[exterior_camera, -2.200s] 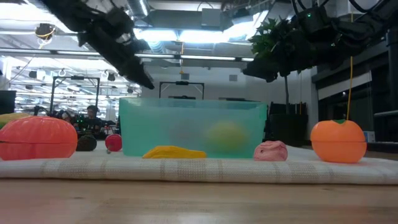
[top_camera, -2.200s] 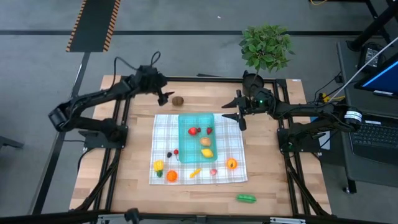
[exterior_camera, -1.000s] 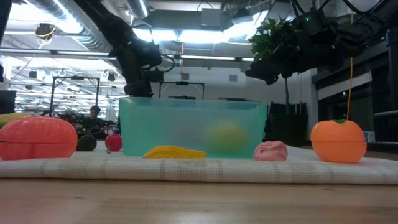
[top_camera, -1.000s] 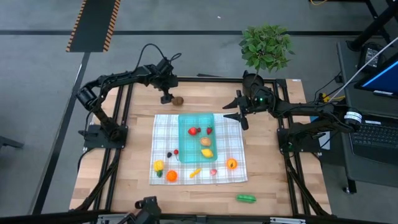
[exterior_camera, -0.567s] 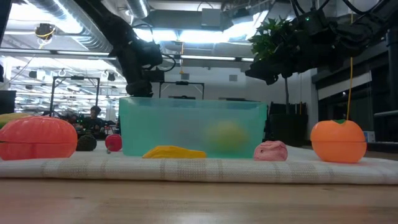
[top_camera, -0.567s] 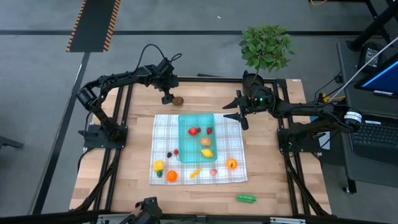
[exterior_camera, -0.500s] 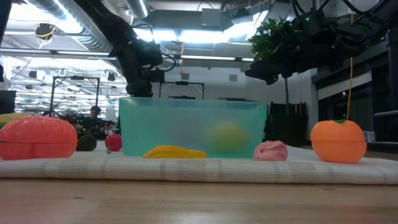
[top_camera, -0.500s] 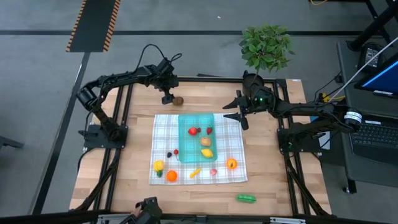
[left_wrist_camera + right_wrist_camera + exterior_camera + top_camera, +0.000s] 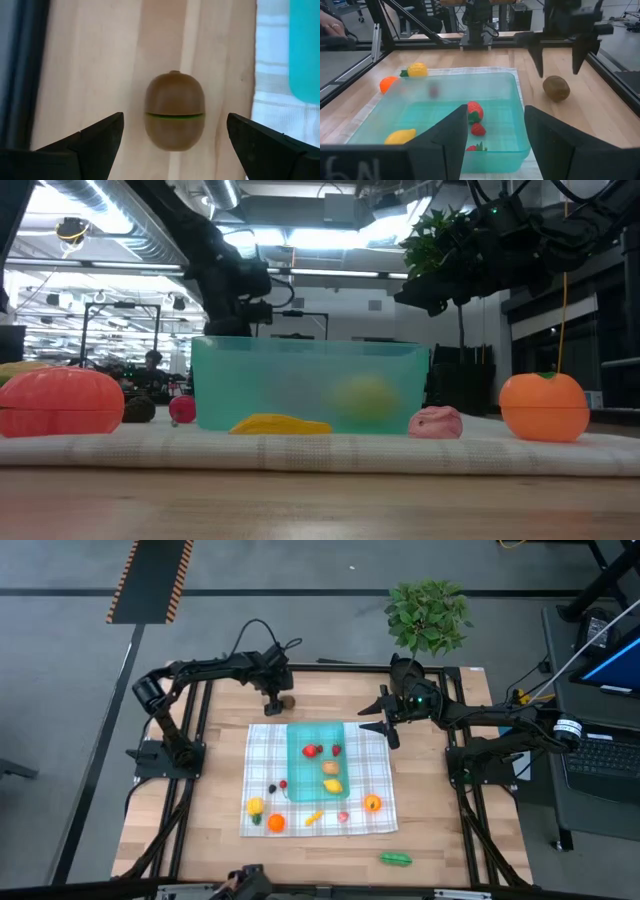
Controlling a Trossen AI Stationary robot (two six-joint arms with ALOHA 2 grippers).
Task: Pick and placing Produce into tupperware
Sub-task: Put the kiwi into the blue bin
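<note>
A brown kiwi [image 9: 288, 700] lies on the bare wood beyond the checked cloth's far edge. My left gripper [image 9: 279, 697] hangs right over it, pointing down and open. In the left wrist view its two fingers stand on either side of the kiwi [image 9: 175, 117] without touching it. The teal tupperware [image 9: 317, 760] sits on the cloth and holds three red pieces, a brown one and a yellow one. Several more produce pieces lie on the cloth's near part. My right gripper [image 9: 385, 726] is open and empty, above the tupperware's far right corner [image 9: 515, 80].
A green pea pod [image 9: 395, 859] lies on the wood near the table's near edge. A potted plant [image 9: 428, 615] stands at the far edge behind my right arm. An orange fruit [image 9: 543, 406] and a red-orange one [image 9: 60, 402] show on the cloth's near part.
My left gripper has moved a little toward the table's right edge, from beside the kiwi to right over it, and has stayed open. The kiwi and my right arm have kept still.
</note>
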